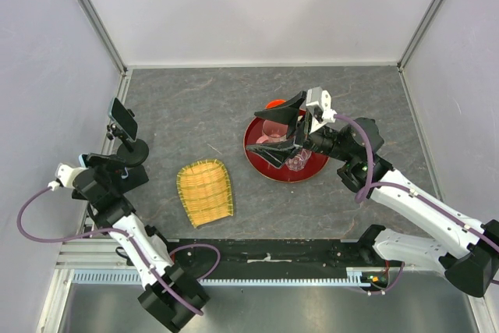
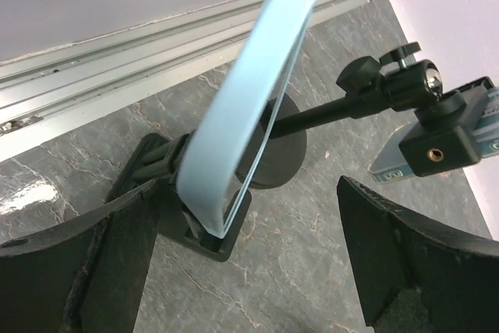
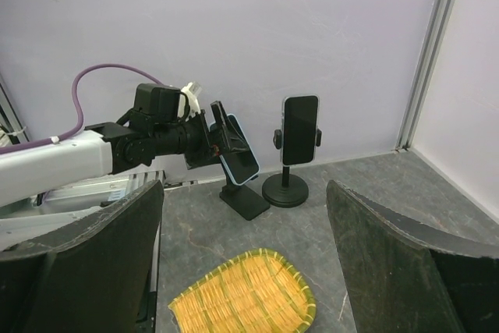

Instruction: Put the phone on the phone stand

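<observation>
Pale-blue phone (image 2: pixel 245 107) is sitting in the small black phone stand (image 2: pixel 212 238), leaning back in its cradle, edge-on to the left wrist camera! And the left gripper (image 2: pixel 245 193) hangs right there with its jaws spread wide, one finger on each side of the phone. There's clear daylight between the phone and the finger on the right of that view, so nothing is gripped. Just beside it, a second phone (image 3: pixel 300 130) stands upright, clamped in a taller stand (image 3: pixel 284 189) with a round base. Both sit at the far left of the grey stone-look table (image 1: pixel 195 107), close to the wall. Over on the other side, the right gripper (image 1: pixel 282 132) hovers above a red tray (image 1: pixel 265 171), jaws wide apart too, holding nothing. Between the two arms a yellow woven mat (image 1: pixel 205 191) lies flat on the table
</observation>
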Available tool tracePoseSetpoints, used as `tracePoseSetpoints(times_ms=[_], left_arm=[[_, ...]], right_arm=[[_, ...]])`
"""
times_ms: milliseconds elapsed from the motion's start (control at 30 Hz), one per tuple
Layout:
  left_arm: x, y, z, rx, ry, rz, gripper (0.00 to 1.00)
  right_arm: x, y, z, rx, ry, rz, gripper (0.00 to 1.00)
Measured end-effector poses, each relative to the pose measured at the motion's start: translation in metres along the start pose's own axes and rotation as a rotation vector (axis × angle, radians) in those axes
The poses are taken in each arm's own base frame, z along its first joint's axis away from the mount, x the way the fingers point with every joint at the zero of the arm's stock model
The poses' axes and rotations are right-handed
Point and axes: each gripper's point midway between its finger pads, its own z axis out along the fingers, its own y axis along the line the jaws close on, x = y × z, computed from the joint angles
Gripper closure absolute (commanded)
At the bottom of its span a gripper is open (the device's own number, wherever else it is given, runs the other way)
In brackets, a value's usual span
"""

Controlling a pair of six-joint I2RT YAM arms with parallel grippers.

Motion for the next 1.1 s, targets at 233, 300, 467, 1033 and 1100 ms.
tracePoseSetpoints(times_ms=[233, 300, 467, 1033, 1100], left_arm=[[-0.002, -0.01, -0.012, -0.031, 0.02, 0.022, 0.02], [-0.007, -0.014, -0.016, -0.049, 0.015, 0.026, 0.02], [-0.013, -0.016, -0.03, -0.111, 0.006, 0.037, 0.02], [-0.039, -0.116, -0.074, 0.184, -0.019, 0.043, 0.07], [-0.033, -0.136, -0.078, 0.261, 0.009, 0.072, 0.09]], right_arm=[[0.002, 0.0, 0.0, 0.0, 0.007, 0.003, 0.08], [0.004, -0.001, 0.001, 0.001, 0.01, 0.005, 0.08], [0.014, -0.006, 0.003, 0.008, 0.032, 0.019, 0.08], [0.019, -0.106, -0.022, 0.384, 0.13, 0.121, 0.06], [0.024, -0.12, -0.031, 0.472, 0.15, 0.136, 0.06]])
